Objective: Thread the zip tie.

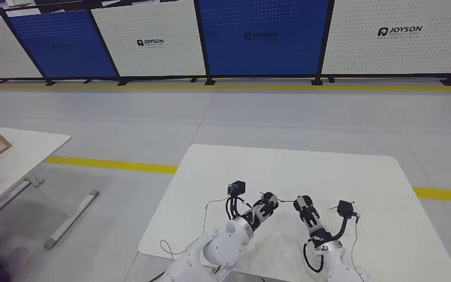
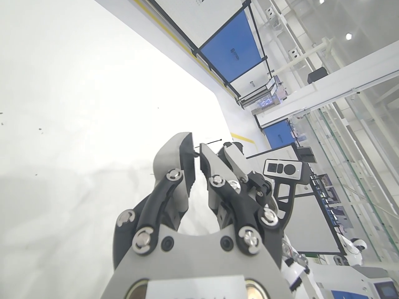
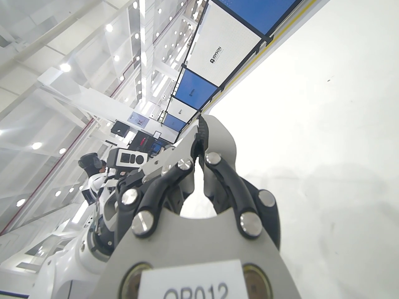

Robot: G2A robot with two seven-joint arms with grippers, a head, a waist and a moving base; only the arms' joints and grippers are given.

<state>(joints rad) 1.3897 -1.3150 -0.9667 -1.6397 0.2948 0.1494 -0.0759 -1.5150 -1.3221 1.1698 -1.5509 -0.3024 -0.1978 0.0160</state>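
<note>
A thin black zip tie spans the short gap between my two grippers, a little above the white table near its front edge. My left gripper is slightly open around one end and closing. In the left wrist view the tie crosses the narrow slit between the pads and sticks out beyond them toward the other gripper. My right gripper faces it from the other side. In the right wrist view its gripper has its dark pads pressed together on the tie's other end, and the tie itself is barely visible there.
The white table top stretches away beyond the grippers. A second white table stands off to the left across the floor. Blue and white panels line the back of the room behind a yellow floor line.
</note>
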